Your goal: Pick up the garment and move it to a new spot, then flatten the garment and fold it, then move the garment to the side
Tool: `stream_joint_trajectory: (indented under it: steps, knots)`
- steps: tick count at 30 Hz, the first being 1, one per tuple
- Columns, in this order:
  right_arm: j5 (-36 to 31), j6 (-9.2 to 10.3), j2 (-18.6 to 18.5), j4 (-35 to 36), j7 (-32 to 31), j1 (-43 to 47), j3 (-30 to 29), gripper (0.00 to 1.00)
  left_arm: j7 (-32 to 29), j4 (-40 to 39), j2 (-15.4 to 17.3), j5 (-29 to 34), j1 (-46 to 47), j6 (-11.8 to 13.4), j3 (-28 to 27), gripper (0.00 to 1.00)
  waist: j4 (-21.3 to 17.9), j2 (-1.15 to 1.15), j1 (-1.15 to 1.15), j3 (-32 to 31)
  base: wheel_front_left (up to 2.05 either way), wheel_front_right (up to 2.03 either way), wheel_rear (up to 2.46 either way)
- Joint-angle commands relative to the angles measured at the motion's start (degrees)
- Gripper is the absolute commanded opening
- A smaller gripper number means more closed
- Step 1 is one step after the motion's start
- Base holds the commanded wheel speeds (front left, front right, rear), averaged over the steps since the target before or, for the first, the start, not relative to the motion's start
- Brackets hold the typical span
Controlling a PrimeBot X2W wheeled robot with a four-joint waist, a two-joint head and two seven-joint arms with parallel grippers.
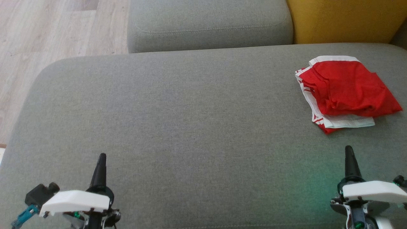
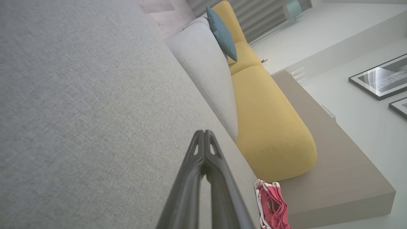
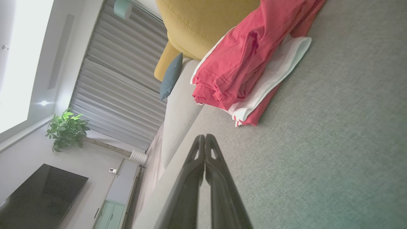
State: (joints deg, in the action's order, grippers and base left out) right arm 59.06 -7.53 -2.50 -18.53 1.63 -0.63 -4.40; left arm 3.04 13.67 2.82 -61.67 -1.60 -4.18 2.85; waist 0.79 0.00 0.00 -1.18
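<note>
Folded red garment point(image 1: 346, 90), perhaps shorts, on grey cushion point(image 1: 190, 121), beyond right gripper point(image 1: 348, 150), apart, it and left gripper point(image 1: 101, 157) closed, empty

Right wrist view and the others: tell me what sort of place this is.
Probably a home living room: a grey sofa with a yellow cushion, a dark television near a potted plant, and framed pictures on the wall.

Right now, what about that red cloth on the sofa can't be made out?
Head view: the red and white garment is folded on itself, hiding its type and inner layers.
Left wrist view: the bottom edge cuts it off.
Right wrist view: the top edge cuts it off.
</note>
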Motion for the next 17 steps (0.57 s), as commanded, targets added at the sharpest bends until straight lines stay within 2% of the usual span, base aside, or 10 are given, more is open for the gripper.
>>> stream_joint_trajectory:
  steps: [1,17]
  knots:
    - [2.0,0.03,-0.2,2.3,-0.5,-3.1,0.3,0.0,-0.5,-1.4,0.8,-1.9,3.3,-0.8,-1.9,0.0,0.0,0.0,0.0,0.0,0.0,0.0,0.0]
    - [12.3,0.03,-0.3,3.1,-3.0,-3.9,-0.5,0.0,-3.2,-0.9,0.8,-11.6,4.7,-1.6,-4.0,0.0,-0.3,0.0,0.0,0.5,0.0,0.0,0.0]
